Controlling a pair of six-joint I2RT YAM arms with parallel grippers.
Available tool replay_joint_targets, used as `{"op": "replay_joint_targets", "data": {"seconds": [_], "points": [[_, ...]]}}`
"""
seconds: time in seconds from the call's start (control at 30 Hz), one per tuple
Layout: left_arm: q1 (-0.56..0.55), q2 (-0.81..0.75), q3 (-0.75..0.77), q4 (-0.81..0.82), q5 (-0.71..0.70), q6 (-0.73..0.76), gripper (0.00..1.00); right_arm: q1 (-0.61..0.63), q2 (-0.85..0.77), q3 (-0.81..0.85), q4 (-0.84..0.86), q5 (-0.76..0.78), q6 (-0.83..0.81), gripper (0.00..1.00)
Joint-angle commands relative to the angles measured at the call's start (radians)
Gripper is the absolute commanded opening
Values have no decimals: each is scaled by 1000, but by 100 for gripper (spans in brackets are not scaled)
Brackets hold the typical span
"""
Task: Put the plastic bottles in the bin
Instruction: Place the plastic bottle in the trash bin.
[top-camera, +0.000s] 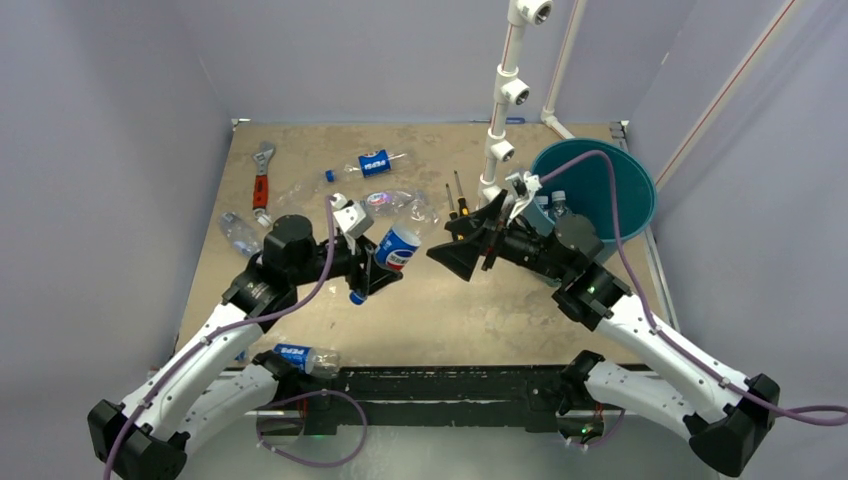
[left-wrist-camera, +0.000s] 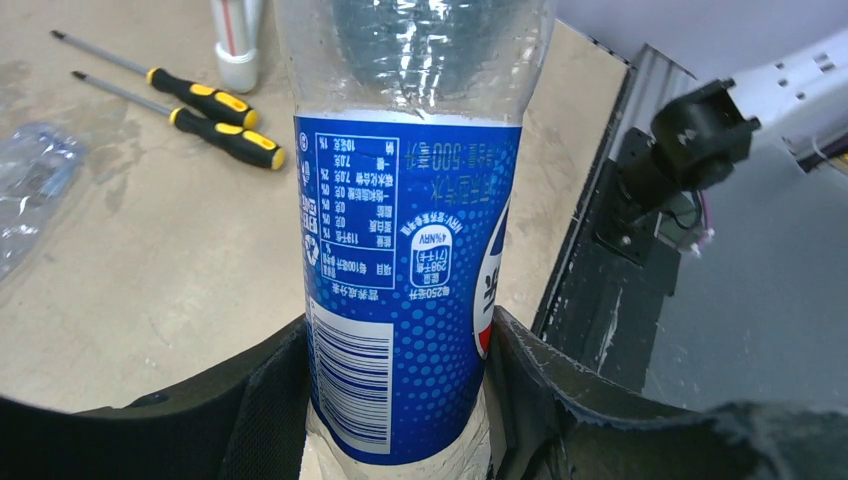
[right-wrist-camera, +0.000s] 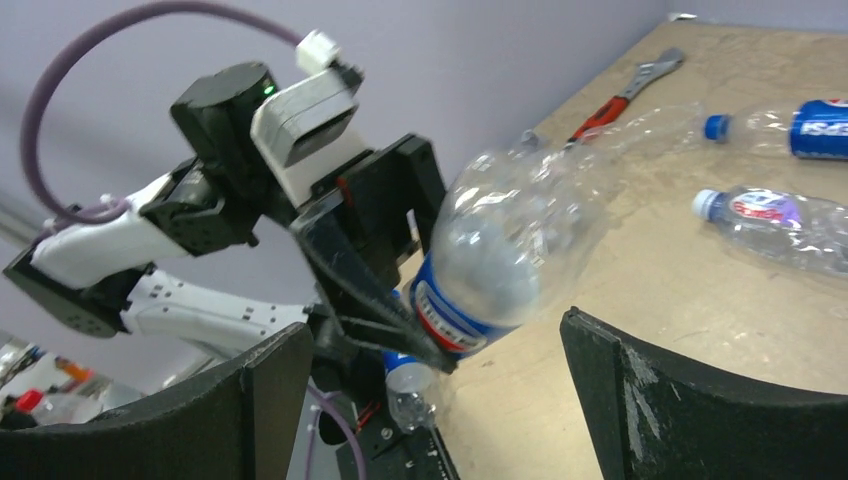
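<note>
My left gripper (top-camera: 385, 262) is shut on a clear plastic bottle with a blue label (top-camera: 398, 247) and holds it tilted above the table's middle, blue cap down. In the left wrist view the bottle (left-wrist-camera: 410, 280) fills the gap between both fingers (left-wrist-camera: 260, 400). My right gripper (top-camera: 462, 248) is open and empty just right of that bottle. The right wrist view shows the bottle (right-wrist-camera: 500, 260) ahead of its spread fingers (right-wrist-camera: 650, 400). The teal bin (top-camera: 620, 165) stands at the far right, with bottles inside (top-camera: 552, 205). More bottles lie on the table (top-camera: 375, 163) (top-camera: 400, 203) (top-camera: 240, 232) (top-camera: 300, 357).
Two yellow-and-black screwdrivers (top-camera: 455, 200) lie near the foot of the white pipe frame (top-camera: 505, 95), just left of the bin. A red-handled wrench (top-camera: 262, 180) lies at the far left. Walls close in the table on three sides.
</note>
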Motion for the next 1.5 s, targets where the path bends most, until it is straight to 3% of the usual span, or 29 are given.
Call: {"op": "replay_joint_targets", "data": {"seconds": [0.0,0.57,0.93,1.1,1.2,1.23,1.27,1.3,1.37,1.47], "points": [[-22,-6,33,47,110,63,40,2,-3,80,-81,161,-27,99],[-51,30,61,100,126,119,38,2,170,293,-340,62,-56,97],[-67,36,50,126,122,125,38,2,223,304,-316,-18,-10,77],[-69,30,53,133,113,124,39,2,239,308,-279,-28,-15,53],[-70,22,63,131,57,92,54,1,222,306,-277,-46,-15,40],[-69,20,71,123,17,70,64,2,208,304,-270,-51,-13,38],[-70,18,85,111,-23,54,82,2,192,301,-255,-48,-13,37],[-69,12,98,101,-63,42,88,2,160,295,-232,-44,-19,36],[-69,-21,113,119,-150,-3,94,2,90,274,-167,-27,-39,36],[-69,-122,71,288,-272,-99,99,2,-24,225,-59,62,-61,36]]}}
